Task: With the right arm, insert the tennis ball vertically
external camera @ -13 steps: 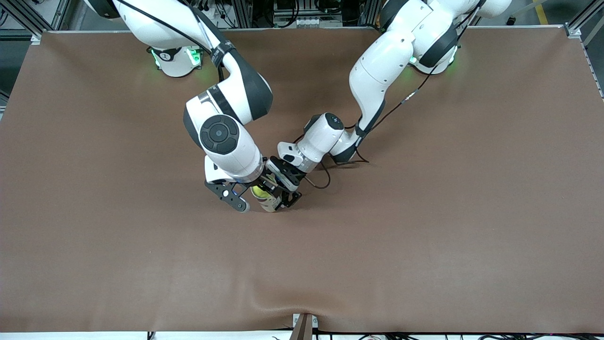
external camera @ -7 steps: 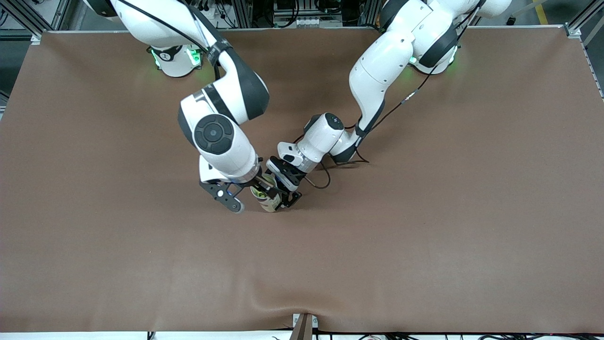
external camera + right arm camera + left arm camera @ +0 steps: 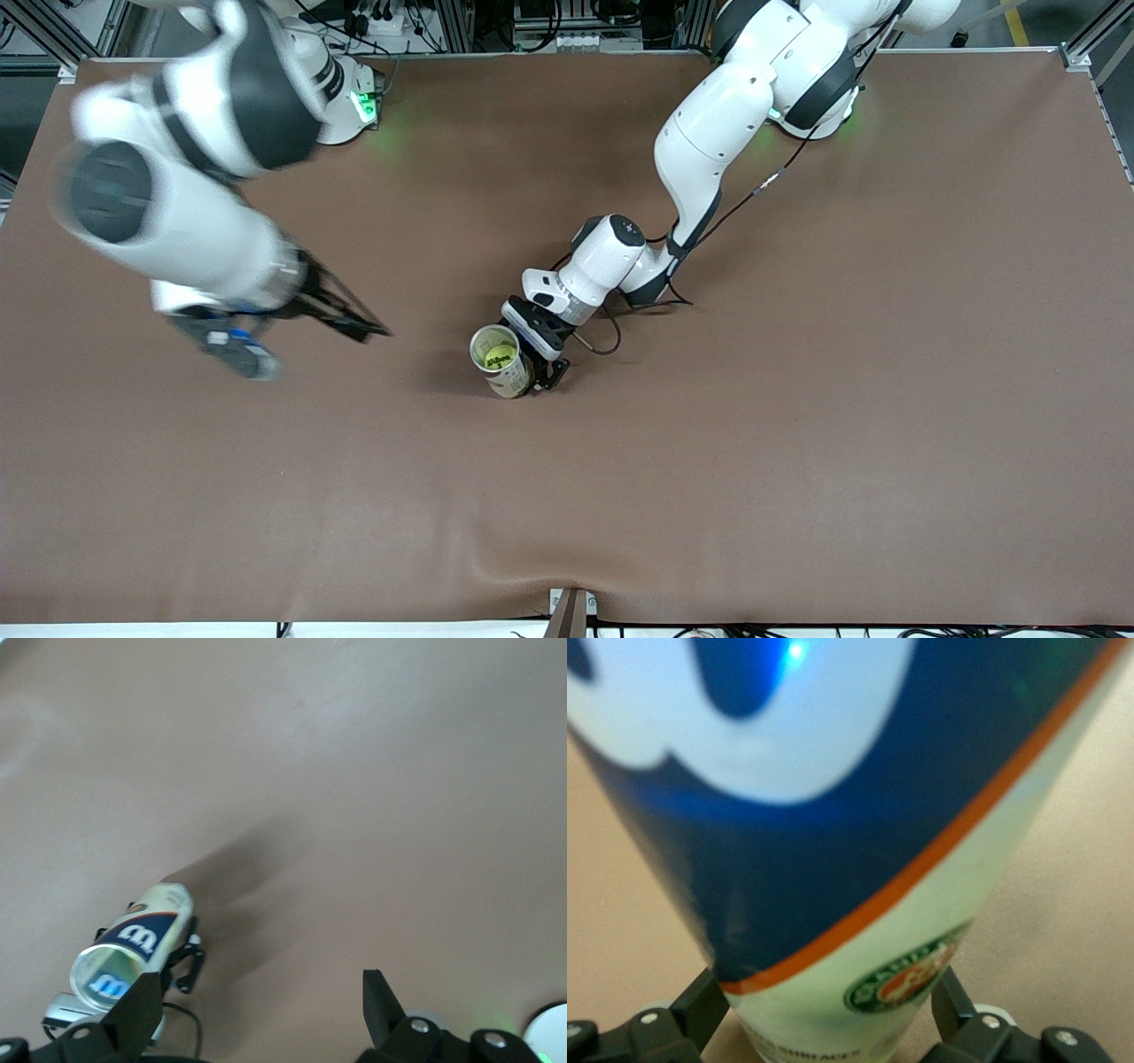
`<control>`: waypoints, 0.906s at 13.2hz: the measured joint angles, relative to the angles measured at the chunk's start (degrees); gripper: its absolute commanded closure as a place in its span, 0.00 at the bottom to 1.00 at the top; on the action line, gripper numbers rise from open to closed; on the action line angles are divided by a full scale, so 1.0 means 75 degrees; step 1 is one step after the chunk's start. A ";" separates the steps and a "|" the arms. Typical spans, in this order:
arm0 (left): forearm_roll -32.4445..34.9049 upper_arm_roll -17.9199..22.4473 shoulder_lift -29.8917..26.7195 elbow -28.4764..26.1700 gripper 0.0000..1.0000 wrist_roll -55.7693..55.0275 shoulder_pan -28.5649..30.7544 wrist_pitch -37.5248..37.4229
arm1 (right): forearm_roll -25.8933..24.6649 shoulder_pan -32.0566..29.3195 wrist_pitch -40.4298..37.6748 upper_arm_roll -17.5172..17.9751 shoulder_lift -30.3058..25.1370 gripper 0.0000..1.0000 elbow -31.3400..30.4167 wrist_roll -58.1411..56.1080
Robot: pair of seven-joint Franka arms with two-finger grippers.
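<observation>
Right hand (image 3: 341, 319) (blurred, seemingly empty) has left the can (image 3: 499, 361).

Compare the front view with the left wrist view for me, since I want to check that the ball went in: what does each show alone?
Front view only: the tennis ball inside the open can, and the right pincer, empty, over bare table. Left wrist view only: the can's blue, white and orange label up close. Both: the left pincer open around the upright can.
</observation>
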 measured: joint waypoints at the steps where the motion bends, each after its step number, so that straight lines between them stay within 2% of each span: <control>1: 0.0000 0.0000 0.0000 0.0025 0.00 -0.0001 0.0000 0.0000 | 0.0002 -0.0363 -0.0193 -0.0007 -0.0154 0.00 -0.0002 -0.0531; 5: -0.0009 0.0000 -0.0011 0.0131 0.00 -0.0005 0.0014 -0.0057 | 0.0006 -0.1888 -0.0628 -0.0026 -0.0531 0.00 -0.0006 -0.2650; 8: -0.0011 0.0005 -0.0097 0.0156 0.00 -0.0005 0.0044 -0.0478 | 0.0005 -0.2807 -0.0647 -0.0028 -0.0621 0.00 -0.0010 -0.4246; 12: -0.0022 0.0059 -0.0409 0.0086 0.00 -0.0005 0.0116 -0.1177 | 0.0005 -0.3195 -0.0222 -0.0006 -0.0605 0.00 -0.0101 -0.4683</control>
